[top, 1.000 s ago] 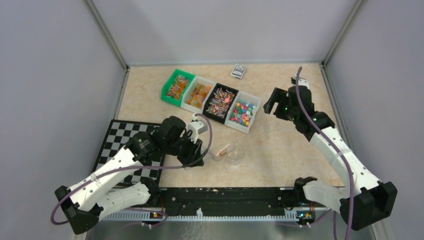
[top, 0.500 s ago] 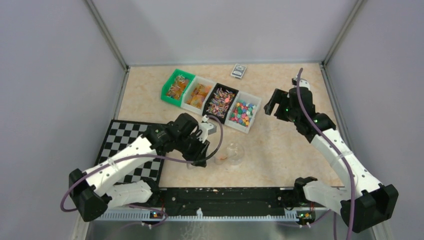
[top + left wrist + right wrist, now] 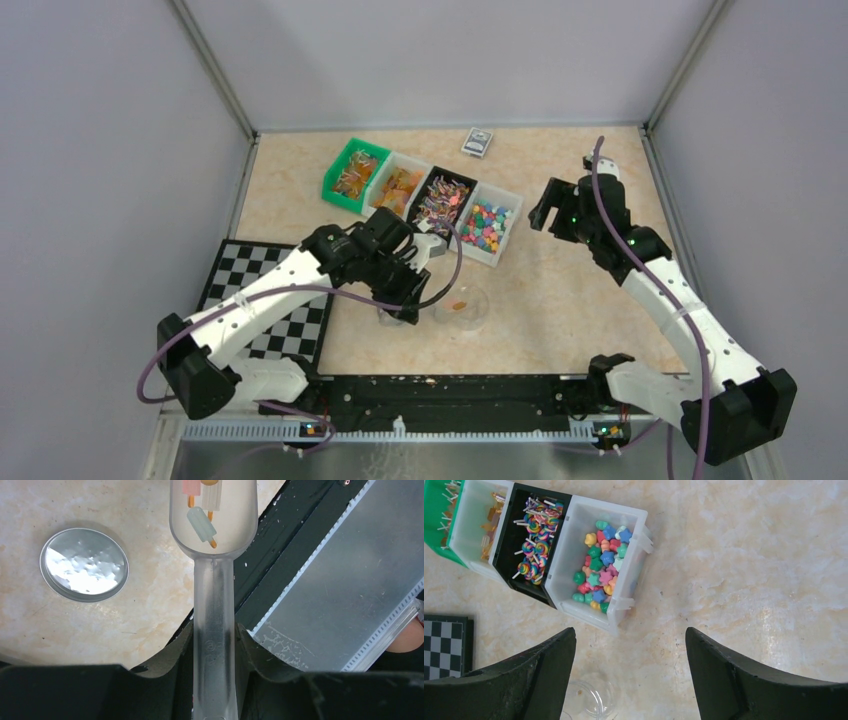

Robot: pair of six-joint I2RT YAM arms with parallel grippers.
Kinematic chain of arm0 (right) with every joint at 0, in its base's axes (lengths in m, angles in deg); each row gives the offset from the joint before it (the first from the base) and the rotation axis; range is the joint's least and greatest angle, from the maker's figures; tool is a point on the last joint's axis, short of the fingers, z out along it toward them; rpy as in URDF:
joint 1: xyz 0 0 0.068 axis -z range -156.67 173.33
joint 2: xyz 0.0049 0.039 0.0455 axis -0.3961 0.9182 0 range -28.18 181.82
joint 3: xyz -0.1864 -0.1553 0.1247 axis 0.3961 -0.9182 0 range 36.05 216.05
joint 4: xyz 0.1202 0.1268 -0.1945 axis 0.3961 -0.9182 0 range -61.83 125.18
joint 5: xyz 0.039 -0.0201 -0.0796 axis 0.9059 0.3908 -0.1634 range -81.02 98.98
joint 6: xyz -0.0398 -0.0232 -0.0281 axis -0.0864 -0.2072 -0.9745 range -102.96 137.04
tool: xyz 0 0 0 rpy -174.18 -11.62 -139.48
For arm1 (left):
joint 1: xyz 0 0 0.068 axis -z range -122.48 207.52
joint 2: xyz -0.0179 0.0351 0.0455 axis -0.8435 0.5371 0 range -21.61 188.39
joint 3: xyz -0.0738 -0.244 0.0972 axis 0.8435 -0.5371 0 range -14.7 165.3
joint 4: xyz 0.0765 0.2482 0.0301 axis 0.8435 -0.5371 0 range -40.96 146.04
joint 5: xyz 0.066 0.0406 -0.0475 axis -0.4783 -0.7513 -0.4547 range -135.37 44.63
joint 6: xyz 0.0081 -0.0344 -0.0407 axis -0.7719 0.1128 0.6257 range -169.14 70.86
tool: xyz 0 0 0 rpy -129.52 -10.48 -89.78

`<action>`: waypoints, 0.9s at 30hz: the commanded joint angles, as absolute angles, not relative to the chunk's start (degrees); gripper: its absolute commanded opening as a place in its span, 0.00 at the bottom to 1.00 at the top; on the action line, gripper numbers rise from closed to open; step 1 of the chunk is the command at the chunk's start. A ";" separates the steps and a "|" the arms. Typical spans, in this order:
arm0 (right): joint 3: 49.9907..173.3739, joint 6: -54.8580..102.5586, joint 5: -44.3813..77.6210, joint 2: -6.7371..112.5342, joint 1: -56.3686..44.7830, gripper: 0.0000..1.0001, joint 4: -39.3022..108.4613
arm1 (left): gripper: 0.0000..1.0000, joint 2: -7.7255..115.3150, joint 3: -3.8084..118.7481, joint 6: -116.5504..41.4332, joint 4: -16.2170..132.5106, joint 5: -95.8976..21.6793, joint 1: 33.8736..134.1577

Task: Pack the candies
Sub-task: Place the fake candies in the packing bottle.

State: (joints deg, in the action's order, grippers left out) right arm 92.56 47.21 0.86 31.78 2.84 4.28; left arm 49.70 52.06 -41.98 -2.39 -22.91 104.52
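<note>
Beige table (image 3: 570,300): left gripper (image 3: 214,632), clamped on scoop (image 3: 214,530), has swung right, now beside clear cup (image 3: 470,310); candies (image 3: 202,522) aboard, tip-out pending; right gripper (image 3: 630,670) apart, idle.

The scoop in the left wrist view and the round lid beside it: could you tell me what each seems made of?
The scoop looks like frosted translucent plastic: cloudy, with darker ground shading through its handle. The lid looks like shiny metal, possibly foil-faced: a dimpled mirror reflection inside a raised rim.
</note>
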 commanded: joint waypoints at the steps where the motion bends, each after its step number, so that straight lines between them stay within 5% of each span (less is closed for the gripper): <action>1: 92.47 46.09 -0.46 30.18 2.68 0.79 5.90 | 0.00 50.55 54.94 -43.36 -5.46 -22.46 104.85; 27: 90.66 46.84 0.54 29.24 2.68 0.79 7.31 | 0.00 58.17 61.75 -42.22 -12.26 -25.08 104.93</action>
